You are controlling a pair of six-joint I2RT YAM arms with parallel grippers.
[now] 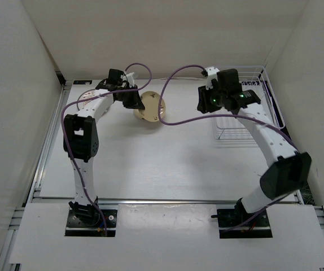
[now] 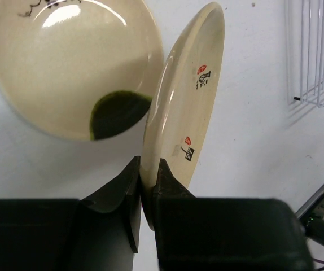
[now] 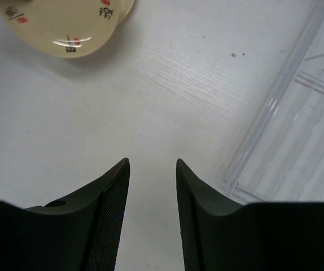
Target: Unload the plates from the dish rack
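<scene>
Top view: 2 arms, 1 dish rack (image 1: 246, 121) far right on the table (image 1: 150, 164). Tan plates (image 1: 149, 110) sit at the left gripper (image 1: 135, 100), well apart from the rack. The right gripper (image 1: 207, 104) is just left of the rack.

Left wrist: 2 plates. The held plate (image 2: 184, 107) stands on edge, its rim clamped between the fingers. The flat plate (image 2: 66, 62) lies beside it.

Right wrist: jaws apart over the table, rack rim to the right, plates upper left.

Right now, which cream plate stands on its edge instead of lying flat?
The plate pinched in the left gripper, showing small red-and-black marks; the other cream plate, with a dark green patch, lies flat on the table.
</scene>
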